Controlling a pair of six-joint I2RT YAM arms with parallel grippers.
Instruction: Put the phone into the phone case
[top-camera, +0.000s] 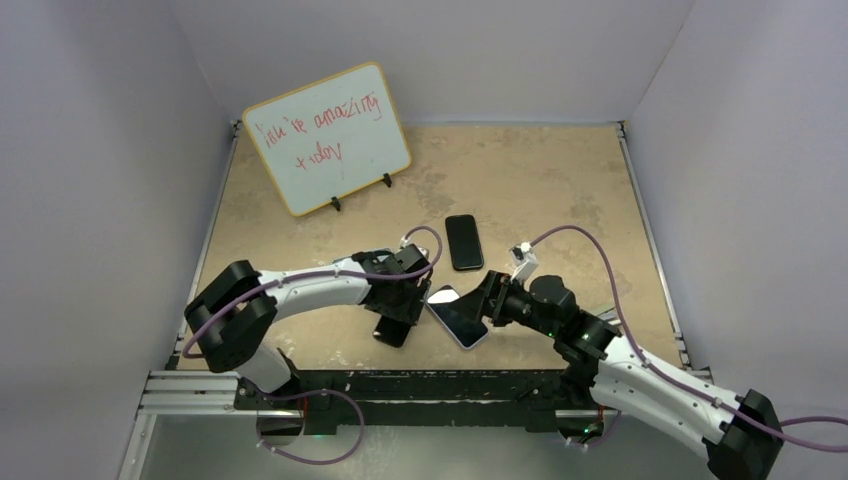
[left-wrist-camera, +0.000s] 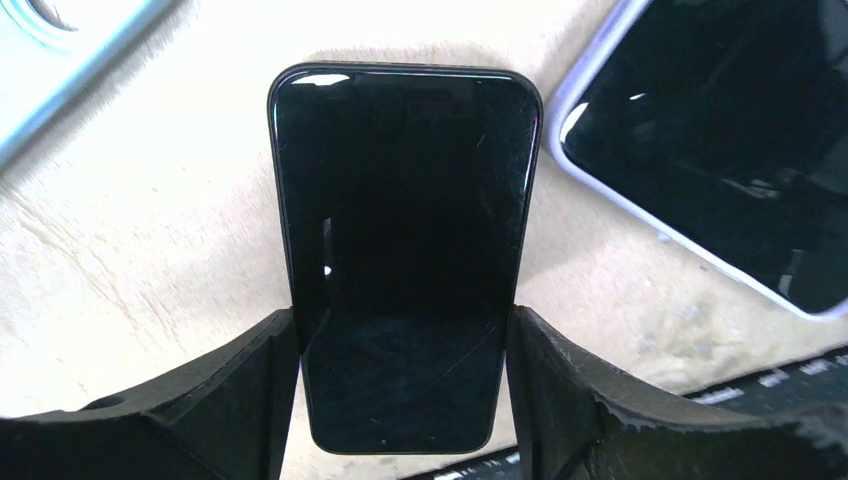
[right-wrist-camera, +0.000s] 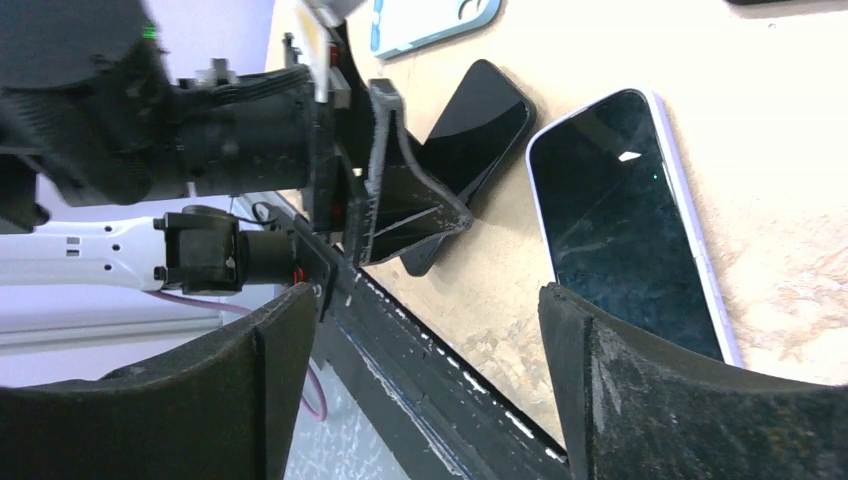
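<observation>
My left gripper (top-camera: 397, 318) (left-wrist-camera: 403, 330) is shut on the sides of a black phone (left-wrist-camera: 405, 230), near the table's front edge (top-camera: 392, 332). In the right wrist view the phone (right-wrist-camera: 475, 125) tilts between the left fingers (right-wrist-camera: 400, 200). A light blue phone case (left-wrist-camera: 60, 50) lies just beyond it, also at the top of the right wrist view (right-wrist-camera: 430, 25); my left arm hides it from above. My right gripper (top-camera: 484, 298) (right-wrist-camera: 425, 300) is open and empty, just right of a lavender-rimmed phone (top-camera: 458, 316) (right-wrist-camera: 630, 220) (left-wrist-camera: 720, 140).
A second black slab, phone or case, (top-camera: 464, 242) lies flat further back at the middle. A whiteboard with red writing (top-camera: 328, 135) stands at the back left. The black front rail (top-camera: 420, 380) runs just in front of both grippers.
</observation>
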